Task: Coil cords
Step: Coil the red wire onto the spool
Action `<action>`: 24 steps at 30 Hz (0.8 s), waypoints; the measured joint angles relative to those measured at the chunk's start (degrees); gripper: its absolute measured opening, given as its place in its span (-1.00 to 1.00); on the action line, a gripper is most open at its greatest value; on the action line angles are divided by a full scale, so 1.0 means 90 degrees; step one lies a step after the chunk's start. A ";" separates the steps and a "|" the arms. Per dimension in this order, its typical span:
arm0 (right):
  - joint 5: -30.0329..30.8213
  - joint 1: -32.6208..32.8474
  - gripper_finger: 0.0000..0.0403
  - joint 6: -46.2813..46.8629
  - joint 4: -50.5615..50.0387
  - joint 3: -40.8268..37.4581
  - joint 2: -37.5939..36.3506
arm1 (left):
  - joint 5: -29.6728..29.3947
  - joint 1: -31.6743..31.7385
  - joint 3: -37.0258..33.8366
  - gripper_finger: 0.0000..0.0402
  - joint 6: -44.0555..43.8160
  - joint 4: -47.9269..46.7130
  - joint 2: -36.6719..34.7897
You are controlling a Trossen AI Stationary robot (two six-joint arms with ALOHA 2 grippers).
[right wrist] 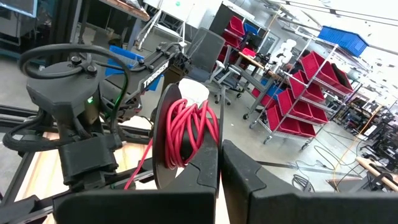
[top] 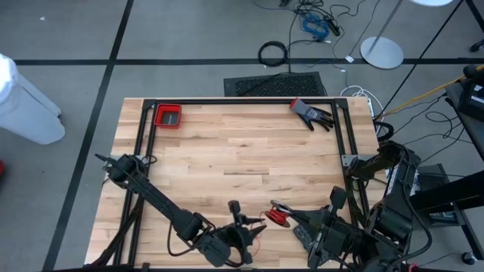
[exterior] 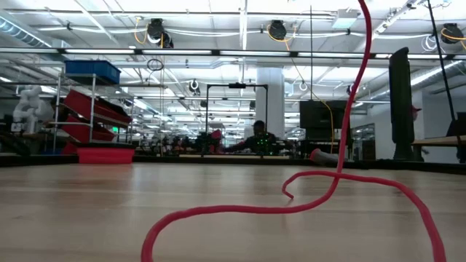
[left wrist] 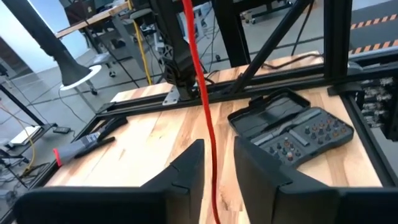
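Observation:
The thin red cord is partly wound into a coil [right wrist: 186, 130] against a round black disc [right wrist: 163, 143] with a pale centre [right wrist: 196, 93]. My right gripper [right wrist: 219, 171] is shut on this coil near the table's front edge; it also shows in the high view [top: 278, 217]. The rest of the cord lies in loose loops on the wood [exterior: 306, 207] and rises steeply [exterior: 364, 44]. My left gripper [left wrist: 217, 171] is open just left of the coil [top: 253, 227], and the cord [left wrist: 202, 93] runs up between its fingers. My right gripper pinches the disc's edge between its two fingers, at the side of the coil nearest the gripper. The coil stands on edge beyond the fingertips, lifted off the table. My left gripper has the cord between its fingers [left wrist: 186, 174]; I cannot tell whether they touch it.
An open black case [left wrist: 286, 127] lies on the wood by the right arm. A black glove with a red cuff [top: 311, 113] lies at the far right, a red tray [top: 168, 115] at the far left. Black frame rails [top: 242, 100] border the table.

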 joint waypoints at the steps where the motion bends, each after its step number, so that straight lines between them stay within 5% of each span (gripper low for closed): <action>1: 0.0000 0.0000 -1.00 0.0000 0.0001 0.0000 0.0000 | 0.0000 -0.0003 -0.0001 -0.58 0.0000 -0.0022 0.0000; 7: 0.0000 -0.0002 -1.00 0.0000 0.0000 0.0000 0.0000 | 0.0000 -0.0003 -0.0002 -0.94 0.0003 -0.0076 -0.0002; 24: 0.0000 -0.0001 -1.00 -0.0001 0.0000 0.0000 0.0000 | 0.0064 0.0011 -0.0002 -0.99 -0.0176 -0.0131 -0.0002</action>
